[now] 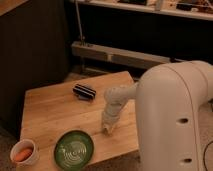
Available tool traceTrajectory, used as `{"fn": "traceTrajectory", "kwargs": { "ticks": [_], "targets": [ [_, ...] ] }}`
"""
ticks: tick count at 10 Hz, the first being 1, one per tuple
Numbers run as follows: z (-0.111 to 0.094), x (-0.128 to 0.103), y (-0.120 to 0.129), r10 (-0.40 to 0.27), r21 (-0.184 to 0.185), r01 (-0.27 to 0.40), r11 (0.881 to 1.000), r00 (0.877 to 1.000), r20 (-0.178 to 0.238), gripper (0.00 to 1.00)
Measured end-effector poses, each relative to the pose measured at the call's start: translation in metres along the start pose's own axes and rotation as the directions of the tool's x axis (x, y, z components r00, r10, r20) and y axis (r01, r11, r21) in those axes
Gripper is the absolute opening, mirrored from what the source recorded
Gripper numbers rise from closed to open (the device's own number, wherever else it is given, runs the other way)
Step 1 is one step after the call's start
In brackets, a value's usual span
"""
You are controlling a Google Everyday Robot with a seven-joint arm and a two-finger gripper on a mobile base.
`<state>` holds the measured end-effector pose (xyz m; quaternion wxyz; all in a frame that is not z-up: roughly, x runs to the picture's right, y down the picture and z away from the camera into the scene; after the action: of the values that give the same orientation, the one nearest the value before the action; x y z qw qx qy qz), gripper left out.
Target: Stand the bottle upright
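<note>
Wooden table (50, 107), warm-lit, with a metal rail (115, 55) behind it in the upper centre; 1 camera view on file.

Item 1: black ribbed cylinder (84, 91), lying on the upper centre of the tabletop; not part of the job.
Item 2: green plate (74, 149), lower centre, near the front edge.
Item 3: small bowl (24, 162), lower left, holding something orange.
Item 4: gripper (109, 125), centre of frame, right of the plate, pointed down at the tabletop on the white arm (170, 115) that fills the right side.
Item 5: bottle (106, 133), a pale shape on the wood at the gripper's lower end; it merges with the gripper, so lying or tilted cannot be told.

Grip state: cannot tell whether it is clamped on the bottle or apart.
Progress: judged early. The gripper is at the bottle, and no bottle stands free and upright. Securing is under way; raising to vertical and release appear left to do.
</note>
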<state>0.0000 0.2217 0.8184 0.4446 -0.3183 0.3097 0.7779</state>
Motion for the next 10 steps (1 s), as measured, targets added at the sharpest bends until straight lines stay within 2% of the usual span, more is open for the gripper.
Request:
{"fn": "traceTrajectory", "kwargs": {
  "ticks": [2,3,6,7,9,10],
  "targets": [
    [-0.005,0.001,0.000,-0.008,-0.008,0.008,1.000,1.000,-0.019,0.25],
    [-0.014,0.001,0.001,-0.006,-0.029,0.004,1.000,0.999,-0.038,0.25],
    [-0.070,0.009,0.004,-0.016,-0.105,0.002,0.994,0.992,-0.126,0.25],
    [-0.107,0.014,0.004,-0.023,-0.140,-0.007,0.990,0.978,-0.209,0.25],
    [-0.148,0.021,0.001,-0.035,-0.171,-0.021,0.985,0.946,-0.322,0.25],
    [-0.178,0.026,-0.002,-0.047,-0.184,-0.028,0.983,0.919,-0.391,0.25]
  ]
}}
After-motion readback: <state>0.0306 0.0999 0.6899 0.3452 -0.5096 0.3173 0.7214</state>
